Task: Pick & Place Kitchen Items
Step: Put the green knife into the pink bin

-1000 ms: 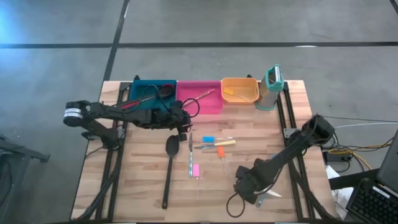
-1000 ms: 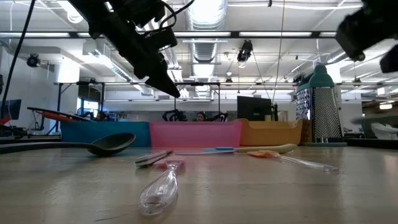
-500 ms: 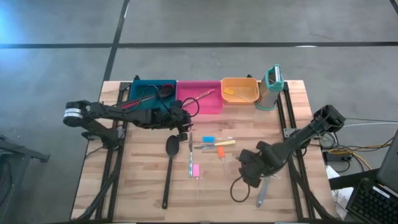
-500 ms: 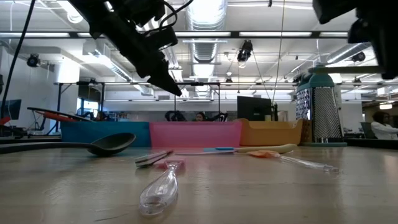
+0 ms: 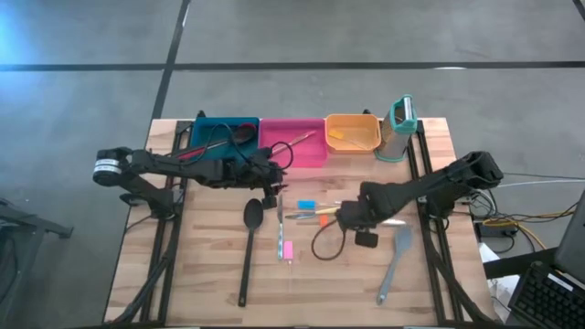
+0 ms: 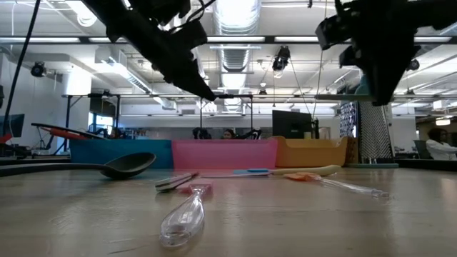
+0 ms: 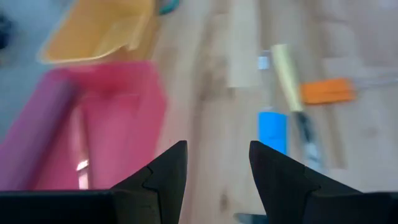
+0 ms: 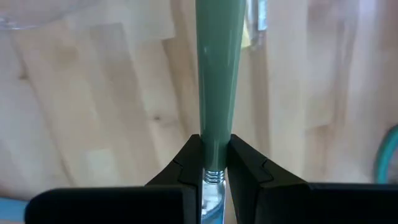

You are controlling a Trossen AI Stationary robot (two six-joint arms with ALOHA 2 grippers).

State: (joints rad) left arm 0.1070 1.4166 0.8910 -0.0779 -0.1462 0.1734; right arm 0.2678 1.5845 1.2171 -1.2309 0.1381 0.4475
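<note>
Seen from above, my right gripper (image 5: 351,217) hovers over the middle of the wooden table (image 5: 210,292), with the loose cutlery just beside it: a yellow-handled knife (image 5: 322,211), a blue-handled piece (image 5: 305,204), an orange-handled piece (image 5: 324,222) and a pink-handled piece (image 5: 287,249). A grey spatula (image 5: 395,263) lies near it, toward the table's front edge. My left gripper (image 5: 271,183) waits above the head of a long black spoon (image 5: 248,249), with the pink bin (image 5: 292,143) just beyond.

At table height, my right gripper (image 6: 382,78) hangs high above the surface, the orange bin (image 6: 314,151) behind it.

Through my left wrist camera, my left fingers (image 7: 163,175) stand spread apart with nothing between them.

Through my right wrist camera, my right fingers (image 8: 186,163) are pressed onto a green-handled utensil (image 8: 217,81), pinching it where the handle meets the metal.
</note>
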